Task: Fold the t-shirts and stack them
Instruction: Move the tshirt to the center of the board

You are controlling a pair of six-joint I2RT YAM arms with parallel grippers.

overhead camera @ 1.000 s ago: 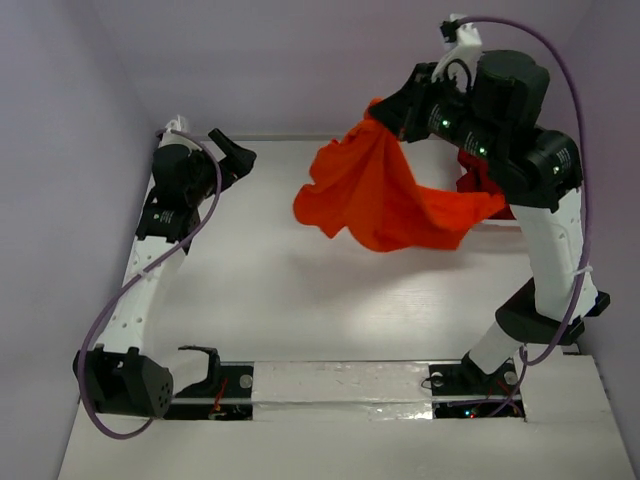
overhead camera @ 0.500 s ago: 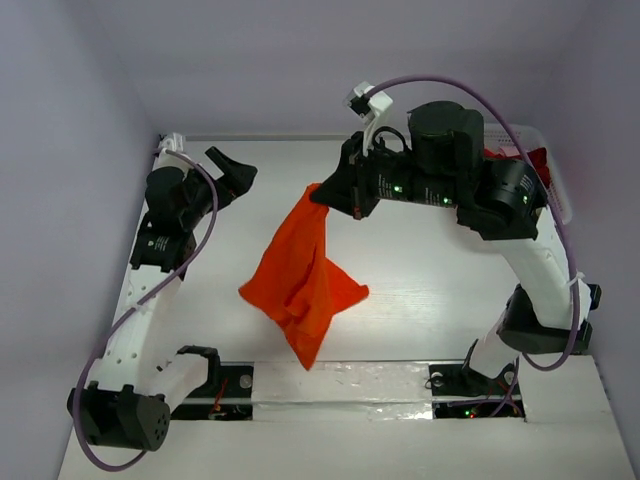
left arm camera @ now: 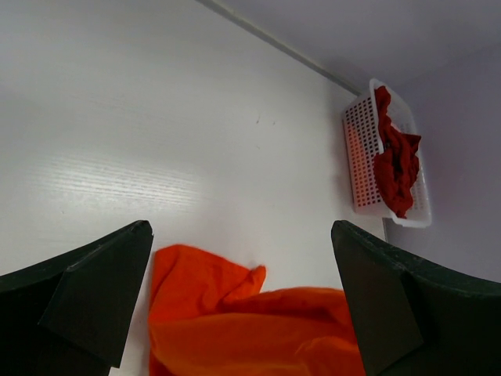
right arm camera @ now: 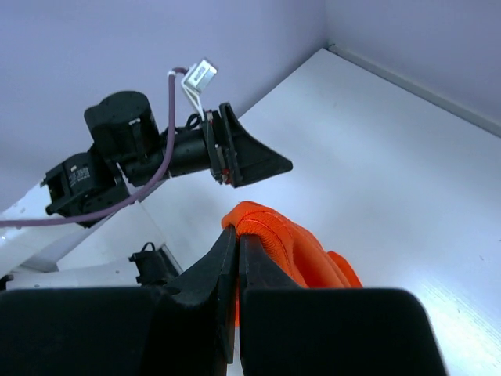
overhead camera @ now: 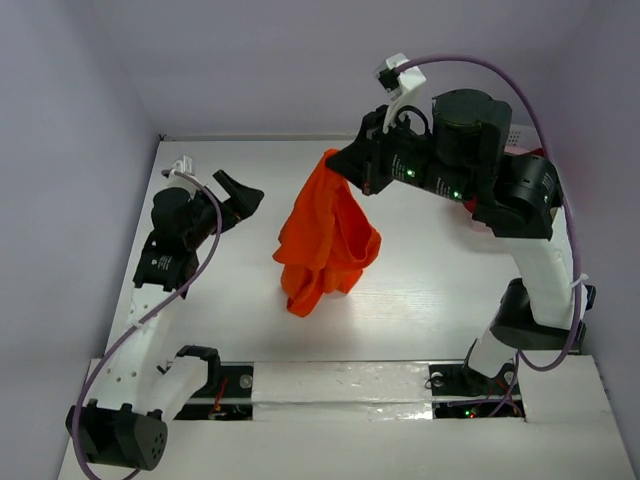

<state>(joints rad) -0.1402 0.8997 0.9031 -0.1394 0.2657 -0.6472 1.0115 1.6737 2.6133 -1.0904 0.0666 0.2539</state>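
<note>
My right gripper (overhead camera: 335,160) is shut on a hem of the bright orange t-shirt (overhead camera: 325,235) and holds it up above the middle of the table; the cloth hangs down in a bunch. In the right wrist view the jaws (right arm camera: 237,235) pinch the orange hem (right arm camera: 270,235). My left gripper (overhead camera: 245,190) is open and empty at the left, apart from the shirt. Its view shows the orange t-shirt (left arm camera: 250,329) between its spread fingers (left arm camera: 86,290). Dark red t-shirts (left arm camera: 394,160) lie in the white basket (left arm camera: 362,168).
The white lattice basket (overhead camera: 520,135) stands at the far right edge, mostly hidden behind my right arm in the top view. The white table (overhead camera: 240,300) has purple walls on three sides. The arm bases sit at the near edge.
My right gripper carried the orange t-shirt from the basket at the right toward the table's middle, swung it low and left, then raised it slightly back. The left gripper shifted a little nearer.
</note>
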